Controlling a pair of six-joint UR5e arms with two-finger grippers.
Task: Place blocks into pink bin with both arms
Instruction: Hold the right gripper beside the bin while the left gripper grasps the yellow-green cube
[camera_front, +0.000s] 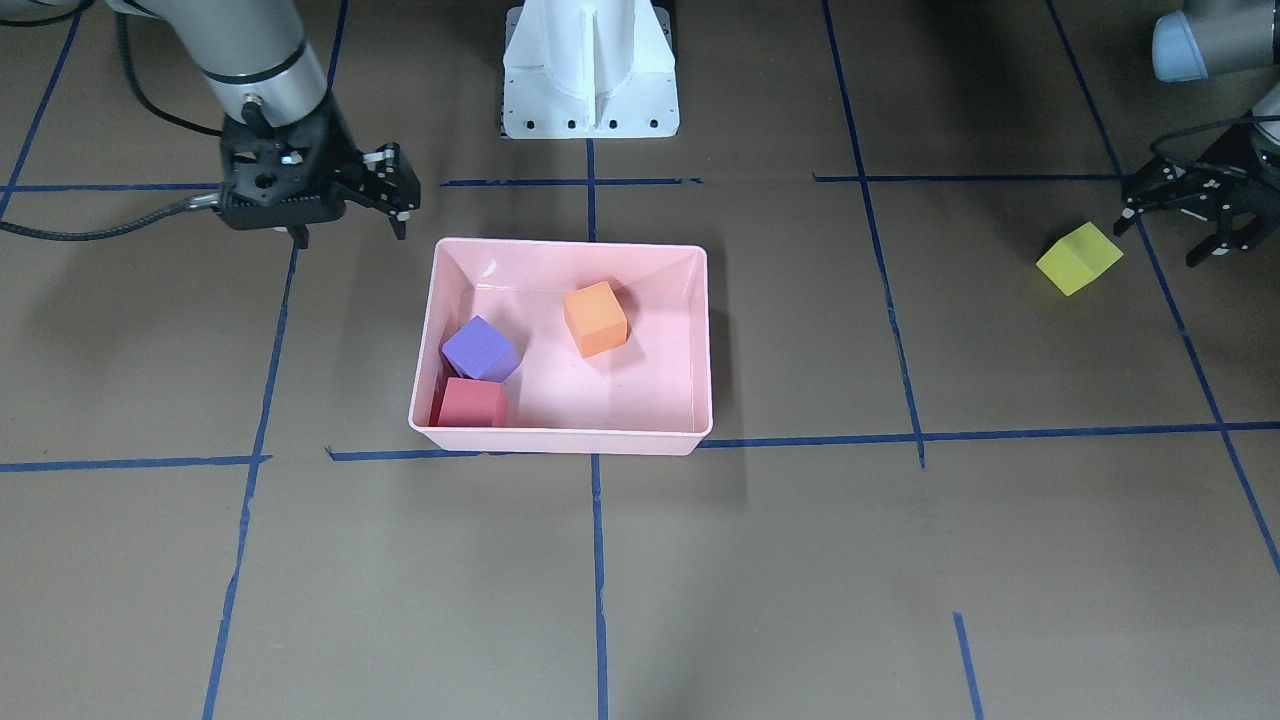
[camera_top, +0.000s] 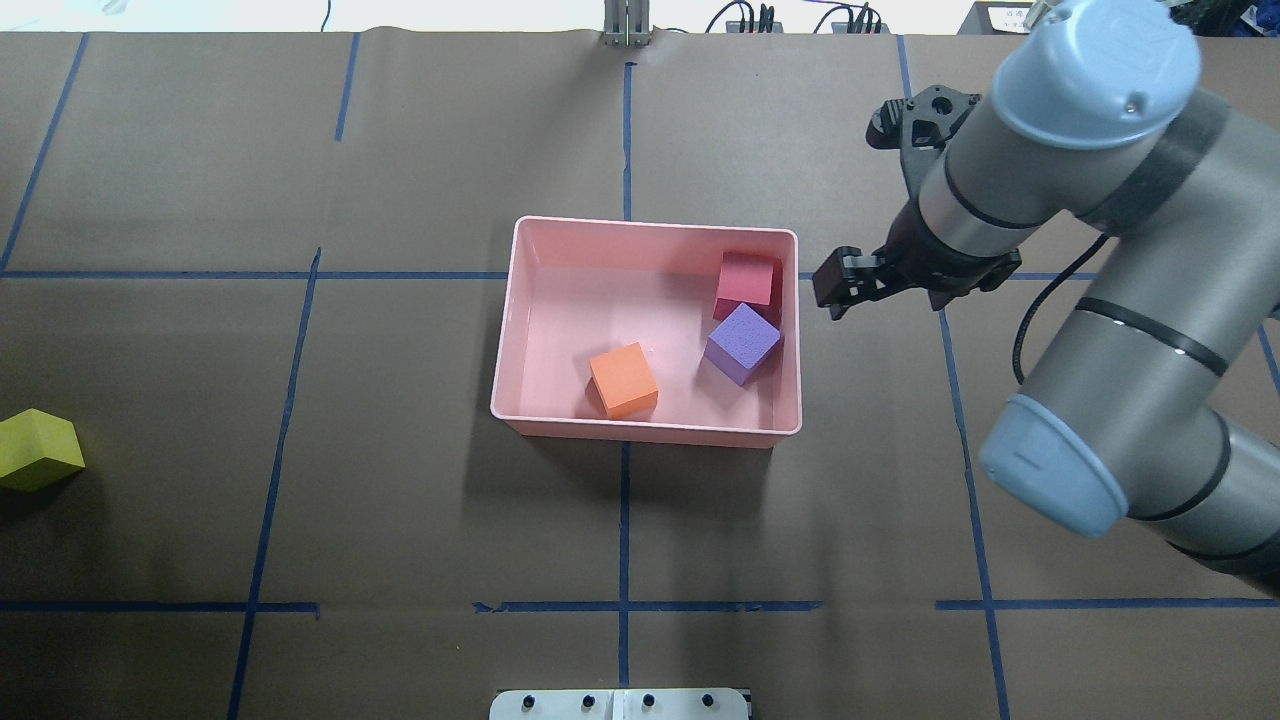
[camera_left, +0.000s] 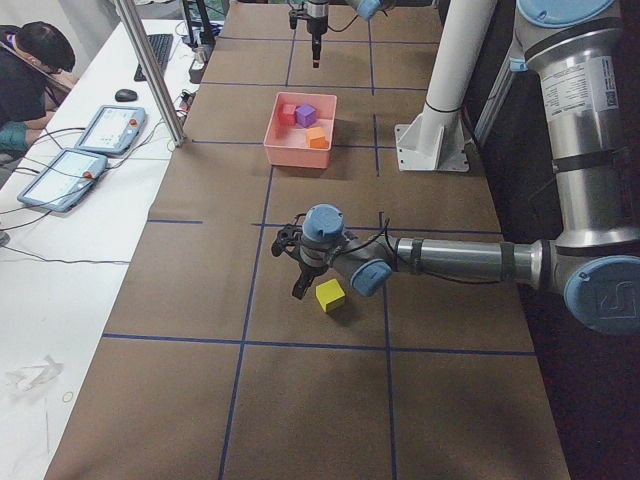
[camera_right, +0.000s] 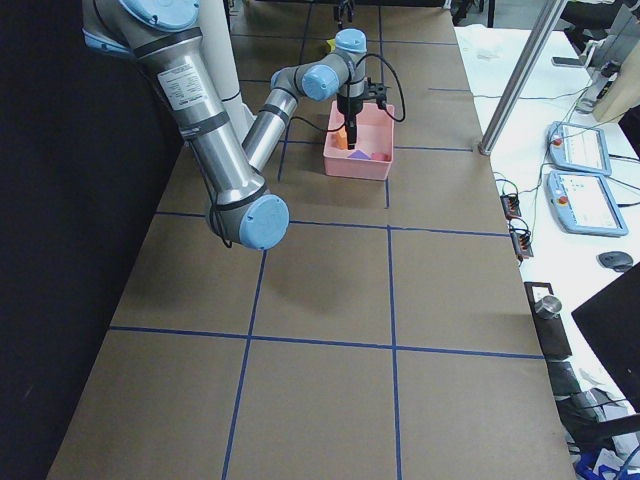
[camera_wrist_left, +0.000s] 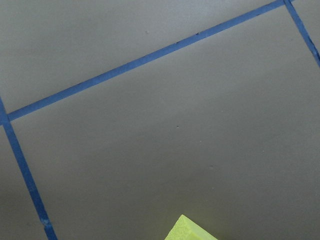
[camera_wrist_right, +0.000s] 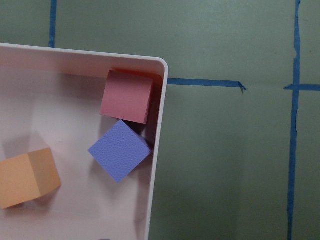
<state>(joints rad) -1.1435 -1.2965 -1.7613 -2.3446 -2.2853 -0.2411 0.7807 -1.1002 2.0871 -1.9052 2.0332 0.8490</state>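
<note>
Probably light, squashy foam: grip the yellow-green block (camera_front: 1078, 258) by opposite flat faces; the left hand (camera_front: 1168, 228) is spread, empty, just beside it.

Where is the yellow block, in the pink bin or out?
Out. The yellow block lies on the table, far from the pink bin, beside the left gripper.

Blue tape grid (camera_top: 150, 274), white pedestal (camera_front: 590, 80)

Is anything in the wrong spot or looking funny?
Yes. The yellow-green block sits alone on the brown table, far from the pink bin, beside the open left gripper. The red block, purple block and orange block are already inside the bin, so it looks left out.
</note>
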